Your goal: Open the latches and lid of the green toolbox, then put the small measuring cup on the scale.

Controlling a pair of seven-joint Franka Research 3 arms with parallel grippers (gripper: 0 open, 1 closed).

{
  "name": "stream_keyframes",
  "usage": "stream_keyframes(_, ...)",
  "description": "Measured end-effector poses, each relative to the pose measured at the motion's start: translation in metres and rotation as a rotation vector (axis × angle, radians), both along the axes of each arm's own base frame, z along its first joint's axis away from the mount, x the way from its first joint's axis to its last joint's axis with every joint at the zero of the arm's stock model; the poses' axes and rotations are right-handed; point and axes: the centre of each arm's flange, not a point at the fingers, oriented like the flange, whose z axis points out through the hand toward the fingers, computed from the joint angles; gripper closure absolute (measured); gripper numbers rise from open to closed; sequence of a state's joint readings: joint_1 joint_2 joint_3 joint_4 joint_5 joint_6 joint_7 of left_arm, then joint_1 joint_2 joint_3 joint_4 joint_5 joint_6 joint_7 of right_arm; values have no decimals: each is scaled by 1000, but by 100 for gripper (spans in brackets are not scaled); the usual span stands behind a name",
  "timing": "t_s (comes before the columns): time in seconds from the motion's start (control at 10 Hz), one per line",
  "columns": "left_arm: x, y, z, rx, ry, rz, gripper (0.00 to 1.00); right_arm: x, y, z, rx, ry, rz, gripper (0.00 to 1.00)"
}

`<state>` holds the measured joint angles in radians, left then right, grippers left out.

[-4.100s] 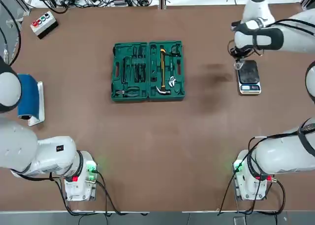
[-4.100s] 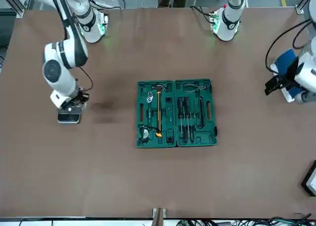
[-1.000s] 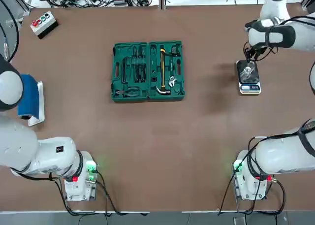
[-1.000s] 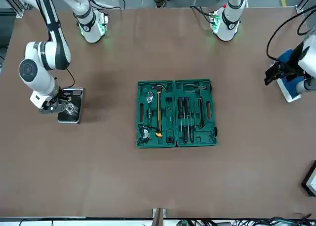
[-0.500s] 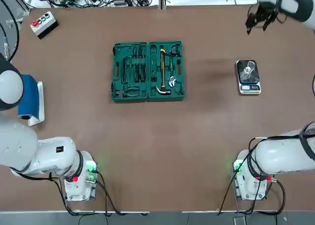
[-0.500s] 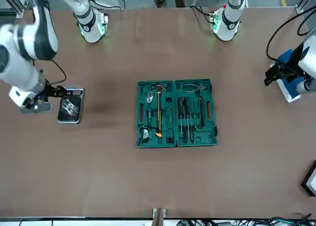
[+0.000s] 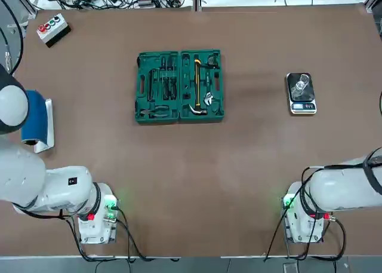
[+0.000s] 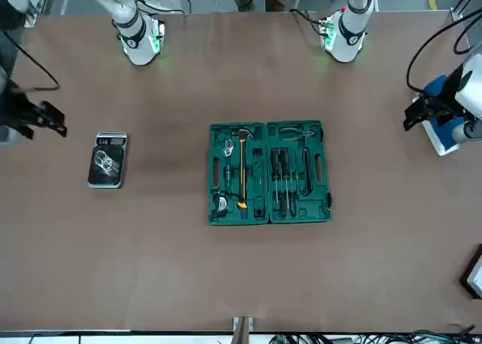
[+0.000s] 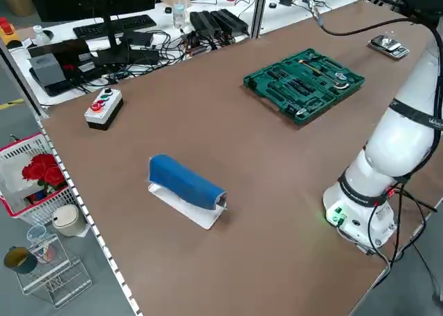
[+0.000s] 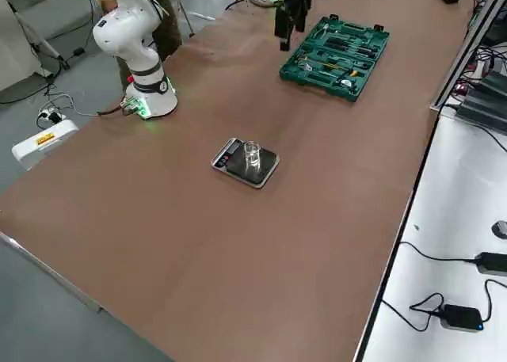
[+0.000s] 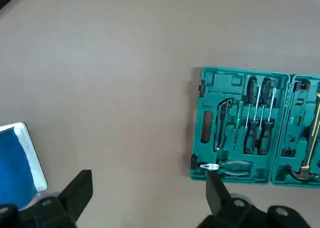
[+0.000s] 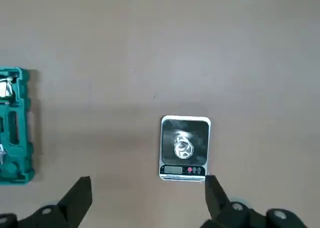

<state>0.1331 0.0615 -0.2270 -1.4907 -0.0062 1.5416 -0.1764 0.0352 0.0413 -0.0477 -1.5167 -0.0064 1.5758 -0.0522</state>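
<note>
The green toolbox [image 7: 179,86] lies open flat at the table's centre, and both halves show hand tools. I cannot tell which half is the lid. The latches are too small to make out. The small measuring cup [image 7: 301,82] stands upright on the scale [image 7: 301,106] at the robot's right, also seen as cup [image 12: 182,146] on scale [image 12: 184,170]. My right gripper [image 12: 147,198] hangs open and empty high above, off to the scale's side [image 8: 51,121]. At the table's left edge, my left gripper [image 11: 147,193] is open and empty beside a blue roll.
A blue roll on a white holder [image 7: 36,120] sits at the table's left edge under the left arm. A grey box with coloured buttons [image 7: 52,28] is at the far left corner. Cables and gear [image 9: 131,39] line the bench behind the far edge.
The right gripper opened, left the cup on the scale, then rose and swung away toward the far right until it almost left the top view. The left arm stayed put.
</note>
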Motion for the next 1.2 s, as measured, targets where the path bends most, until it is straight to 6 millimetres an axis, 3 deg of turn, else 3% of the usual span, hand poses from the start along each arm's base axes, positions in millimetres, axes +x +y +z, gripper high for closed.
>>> stream_keyframes(0.2,0,1,0,0,0,1,0,6,-2,8,-2,10,-10,0)
stream_keyframes(0.4,0,2,0,7,0,2,0,14,-8,-3,-1,30,-30,0)
stream_keyframes(0.8,0,2,0,17,0,3,0,27,13,-26,10,65,-43,0)
stream_keyframes(1.2,0,3,0,17,0,3,0,29,14,-26,11,63,-41,0)
